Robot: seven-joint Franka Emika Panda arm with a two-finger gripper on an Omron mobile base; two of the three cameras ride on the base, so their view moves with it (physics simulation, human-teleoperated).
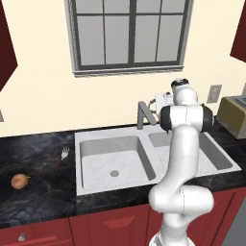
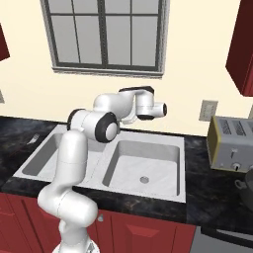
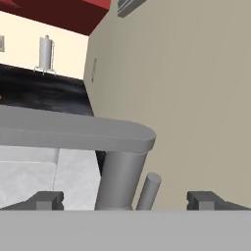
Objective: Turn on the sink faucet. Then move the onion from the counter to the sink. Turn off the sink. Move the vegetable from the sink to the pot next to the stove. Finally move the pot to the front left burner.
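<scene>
My hand [image 3: 125, 201] is spread wide, holding nothing, its tips cut off low at 6 o'clock. Between them rises the sink faucet [image 3: 117, 179], base hidden. My arm hides part of the sink [image 1: 103, 139]. The onion [image 1: 19, 181] sits far off on the counter [image 1: 38, 153], toward 9 o'clock.

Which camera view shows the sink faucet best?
The hand view: the sink faucet is close, with post, spout and thin lever visible. The left base view shows its post, small, beside the arm. In the right base view the arm covers it.
</scene>
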